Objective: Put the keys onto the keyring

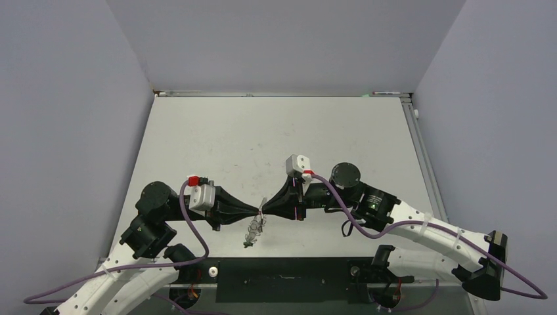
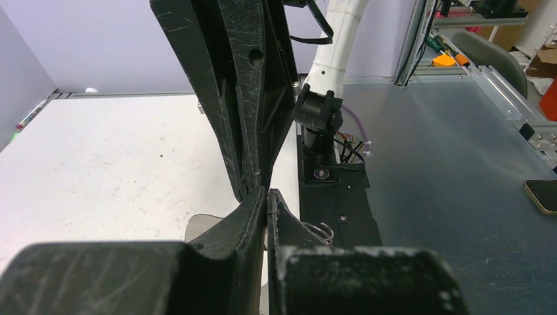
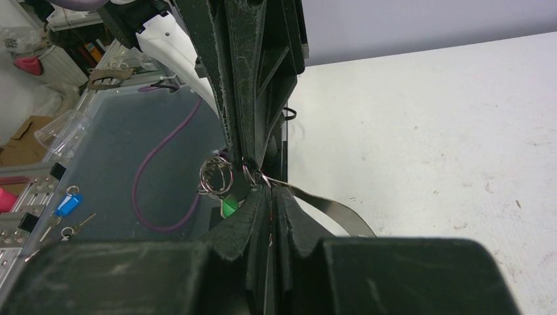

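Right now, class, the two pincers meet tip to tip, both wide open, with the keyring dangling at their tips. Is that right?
Wrong on opening: the left pincer and right pincer are both shut, as each wrist view shows. The keyring does dangle there.

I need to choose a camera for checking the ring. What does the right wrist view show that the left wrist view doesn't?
Right wrist only: the keyring's green piece beside the fingertips, plus blue-tagged keys lying off the table. Left wrist only: a phone on the grey bench. Both: the left gripper and right gripper shut, meeting tip to tip over the white table.
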Robot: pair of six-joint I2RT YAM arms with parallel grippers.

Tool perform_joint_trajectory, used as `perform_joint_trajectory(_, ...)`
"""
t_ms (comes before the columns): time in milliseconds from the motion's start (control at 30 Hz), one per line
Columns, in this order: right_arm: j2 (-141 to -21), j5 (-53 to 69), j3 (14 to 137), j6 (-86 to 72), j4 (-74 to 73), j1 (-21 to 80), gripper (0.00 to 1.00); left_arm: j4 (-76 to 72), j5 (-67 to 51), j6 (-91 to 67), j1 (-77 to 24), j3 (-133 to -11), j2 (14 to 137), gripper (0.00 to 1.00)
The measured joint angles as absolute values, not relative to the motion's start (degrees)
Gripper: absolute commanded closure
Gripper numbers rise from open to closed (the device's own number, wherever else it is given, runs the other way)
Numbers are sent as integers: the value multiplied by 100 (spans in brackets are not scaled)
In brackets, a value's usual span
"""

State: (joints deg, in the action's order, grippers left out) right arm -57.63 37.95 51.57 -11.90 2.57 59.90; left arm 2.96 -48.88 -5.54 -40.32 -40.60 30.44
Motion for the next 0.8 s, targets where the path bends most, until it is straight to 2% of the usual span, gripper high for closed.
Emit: perform_joint_trajectory(800,-5765,3900,5325,-1426,-67,5955,95,408,-4644,-405,-4034,-4060,3044,100)
